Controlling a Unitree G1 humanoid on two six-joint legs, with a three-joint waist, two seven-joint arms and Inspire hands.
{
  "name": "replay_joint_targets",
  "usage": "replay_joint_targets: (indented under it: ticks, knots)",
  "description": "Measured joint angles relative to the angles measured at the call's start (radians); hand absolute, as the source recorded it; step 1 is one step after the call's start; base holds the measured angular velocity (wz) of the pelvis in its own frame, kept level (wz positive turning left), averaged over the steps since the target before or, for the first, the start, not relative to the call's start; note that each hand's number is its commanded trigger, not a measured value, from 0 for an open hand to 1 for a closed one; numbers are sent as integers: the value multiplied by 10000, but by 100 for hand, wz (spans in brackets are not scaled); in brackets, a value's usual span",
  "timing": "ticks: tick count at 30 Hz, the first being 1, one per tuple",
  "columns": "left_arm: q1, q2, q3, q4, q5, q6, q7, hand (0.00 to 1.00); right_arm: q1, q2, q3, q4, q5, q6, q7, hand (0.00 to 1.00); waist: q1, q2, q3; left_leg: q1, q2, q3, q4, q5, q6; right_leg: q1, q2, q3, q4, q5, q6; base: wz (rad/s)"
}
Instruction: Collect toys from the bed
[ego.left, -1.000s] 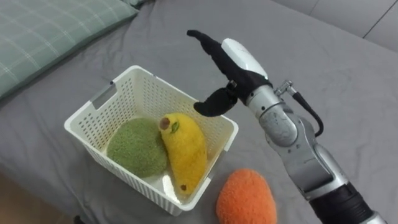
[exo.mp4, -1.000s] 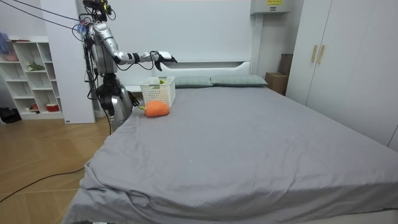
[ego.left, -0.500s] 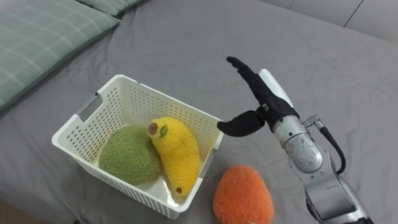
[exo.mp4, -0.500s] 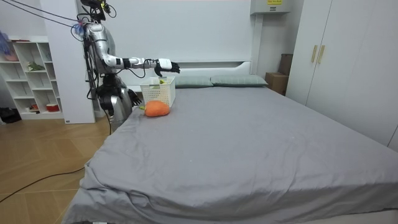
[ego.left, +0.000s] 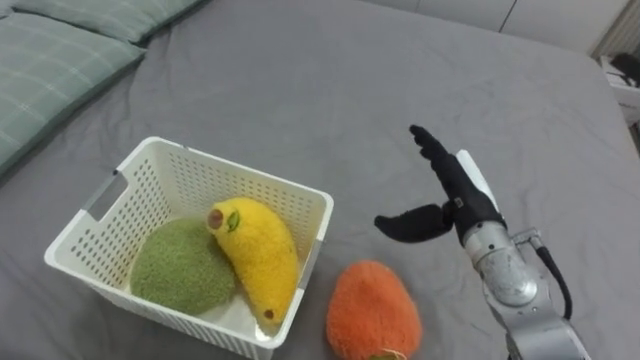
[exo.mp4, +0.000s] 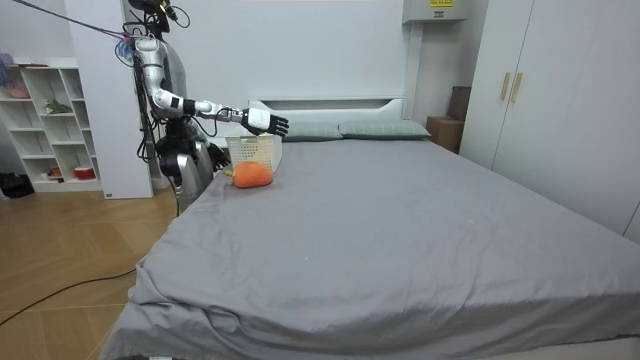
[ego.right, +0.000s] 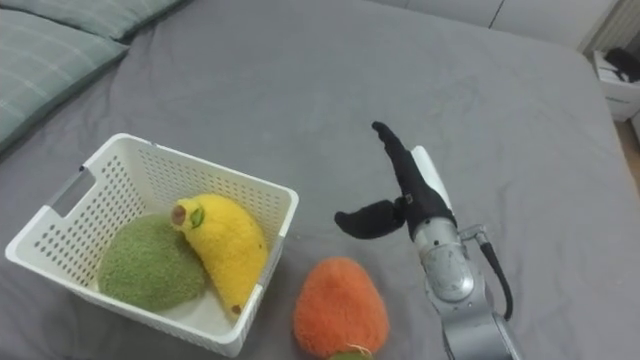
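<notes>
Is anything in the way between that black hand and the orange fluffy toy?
Nothing visible. The open right hand hangs over bare grey bed, to the right of and beyond the orange toy, which lies beside the basket.

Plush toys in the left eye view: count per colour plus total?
Green plush toy: 1, in the basket
Yellow plush toy: 1, in the basket
Orange plush toy: 1, on the bed beside the basket
Total: 3
</notes>
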Motion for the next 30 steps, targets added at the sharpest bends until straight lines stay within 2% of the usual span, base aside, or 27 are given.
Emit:
replay_joint_targets:
  ticks: [8,13,23,30]
  knots:
    - [31,-72,-25,234,-27,-136,193,0,519,4,37,242,124,-146,-14,0,-179,120,-96,10,22,234,-13,0,1,-72,13,173,13,5,0,-5]
    - [53,-73,-218,246,-404,-141,296,0,556,39,181,1288,98,-163,-11,0,-280,135,-92,21,28,238,-18,-11,12,-71,26,232,21,36,5,-3]
    - [55,-109,-229,203,-391,-180,292,0,640,468,609,3018,-341,-162,450,0,-230,111,-82,-50,35,224,-21,-62,26,-118,38,231,15,46,11,0]
    - [59,-100,-224,208,-386,-220,286,0,645,479,676,3997,-686,-172,497,0,-212,115,-75,-22,36,217,-9,-65,26,-101,47,225,-15,48,14,0]
